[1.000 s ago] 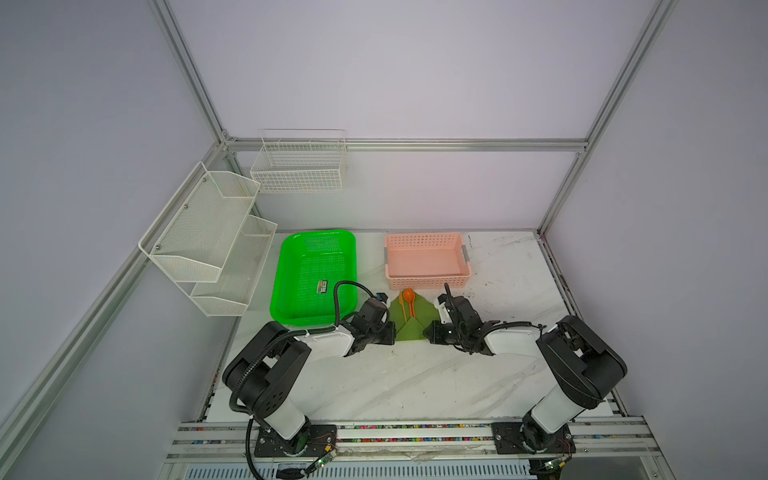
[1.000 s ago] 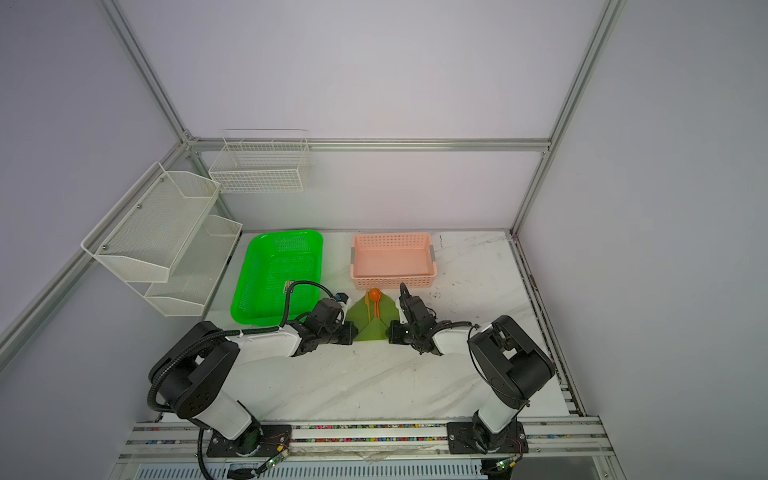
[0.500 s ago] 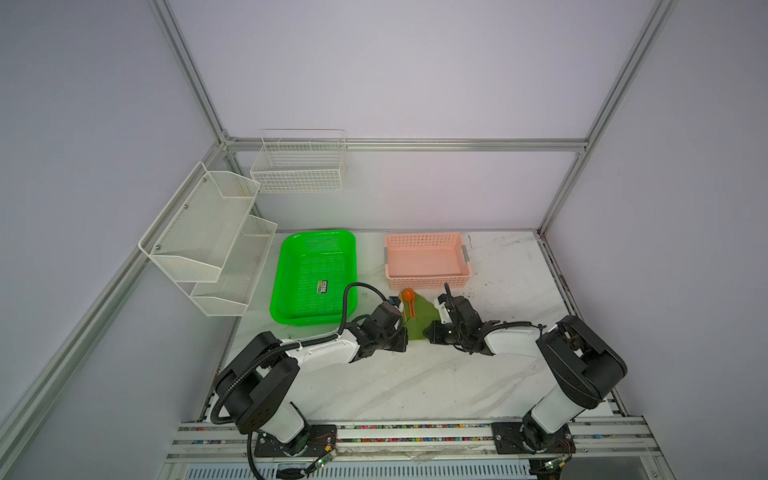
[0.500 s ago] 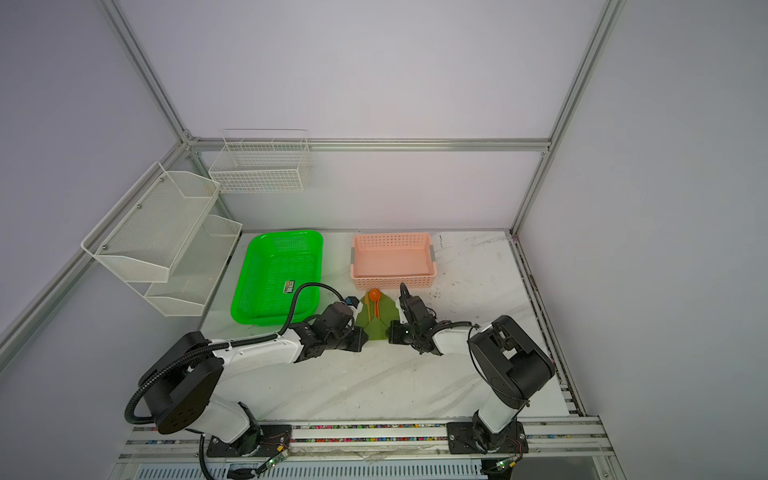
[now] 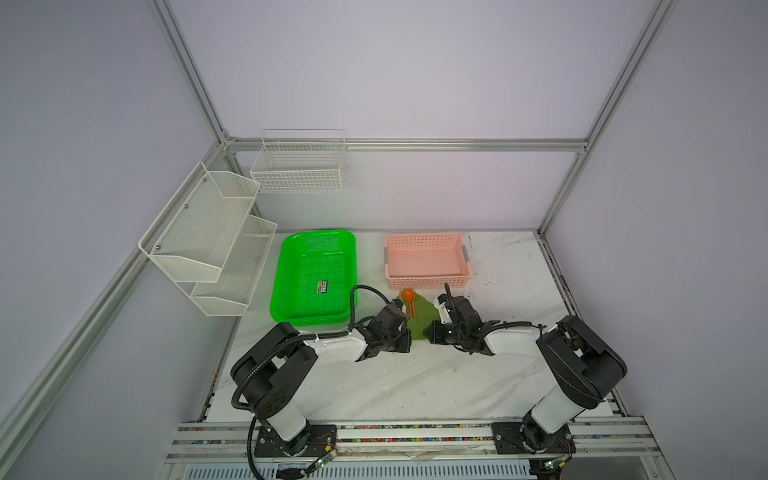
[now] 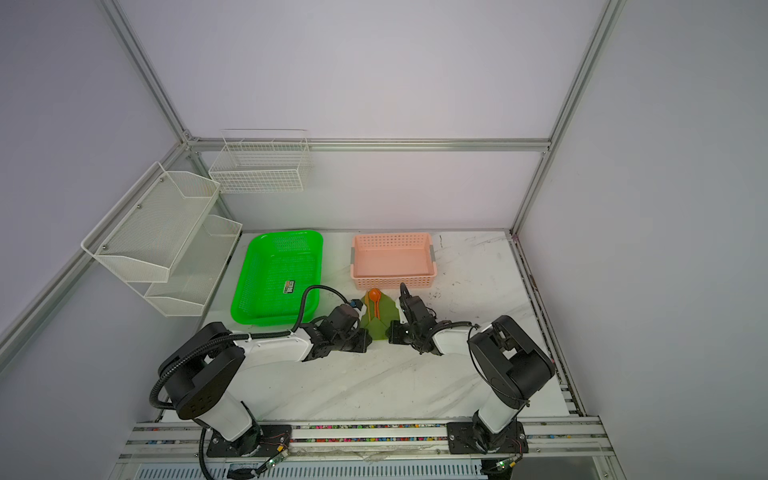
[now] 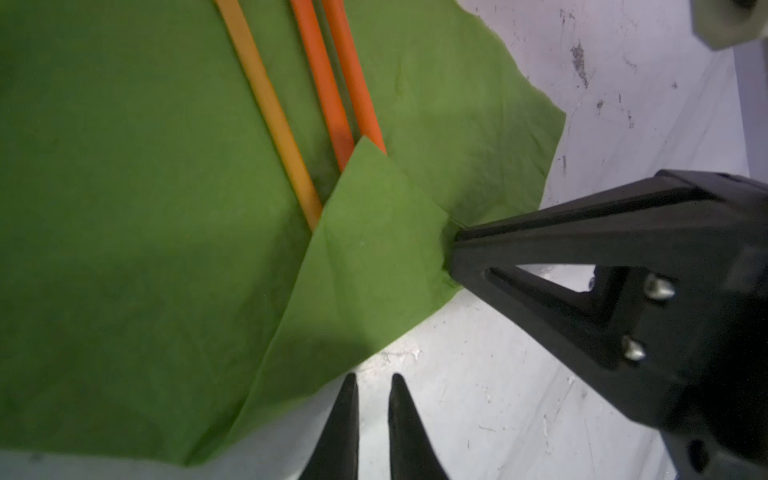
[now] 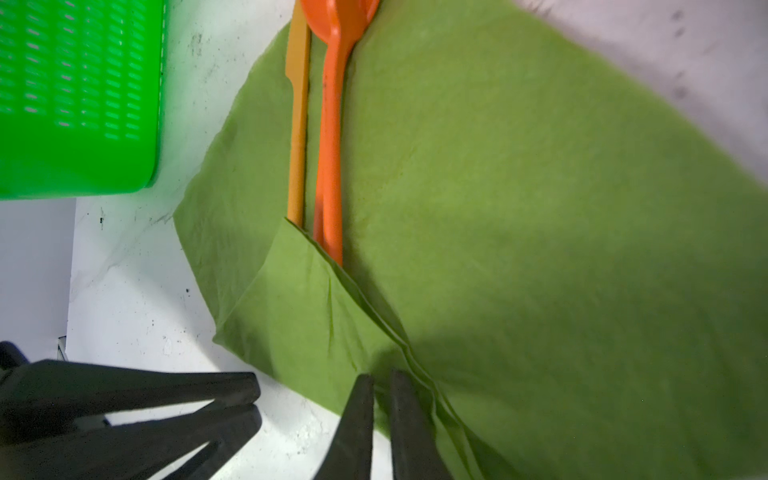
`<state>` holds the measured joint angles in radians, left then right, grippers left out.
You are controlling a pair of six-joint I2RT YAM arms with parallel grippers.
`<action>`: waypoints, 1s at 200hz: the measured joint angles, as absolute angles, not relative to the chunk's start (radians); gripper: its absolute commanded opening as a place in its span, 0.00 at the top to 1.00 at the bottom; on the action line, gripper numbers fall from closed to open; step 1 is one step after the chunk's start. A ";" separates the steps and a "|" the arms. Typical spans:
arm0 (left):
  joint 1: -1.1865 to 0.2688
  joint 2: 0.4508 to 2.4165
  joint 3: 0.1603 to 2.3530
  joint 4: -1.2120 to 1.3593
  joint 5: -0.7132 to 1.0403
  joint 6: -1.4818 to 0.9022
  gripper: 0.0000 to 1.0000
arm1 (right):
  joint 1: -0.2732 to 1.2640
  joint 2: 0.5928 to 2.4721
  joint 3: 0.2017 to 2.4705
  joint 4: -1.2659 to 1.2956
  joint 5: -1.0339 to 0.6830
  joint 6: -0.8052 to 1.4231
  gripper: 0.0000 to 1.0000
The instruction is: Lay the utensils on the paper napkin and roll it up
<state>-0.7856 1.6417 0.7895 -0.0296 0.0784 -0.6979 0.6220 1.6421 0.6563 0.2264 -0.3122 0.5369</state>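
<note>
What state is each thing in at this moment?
paper napkin: lying on the table, one corner folded over the handles, unrolled.
utensils: side by side on the napkin, handle ends under the fold.
left gripper: shut, empty, above bare table.
right gripper: shut, tips at the folded corner.
green tray: empty except a small label.
pink basket: empty.
white racks: empty.

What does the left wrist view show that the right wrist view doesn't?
Only the left wrist view: the right gripper from outside, jaws pinching the folded corner. Only the right wrist view: the green tray, the bowl of the spoon, and the left gripper from outside. Both: the napkin with its corner folded over the ends of the utensils.
</note>
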 measured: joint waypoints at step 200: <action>-0.726 1.671 0.793 -0.002 0.128 -0.724 0.89 | 0.622 1.645 0.664 0.215 -0.315 0.537 0.85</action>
<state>-0.7258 1.6714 0.7933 -0.0021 0.1280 -0.7238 0.6220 1.6447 0.6643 0.2150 -0.3149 0.5369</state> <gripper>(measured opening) 0.111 0.147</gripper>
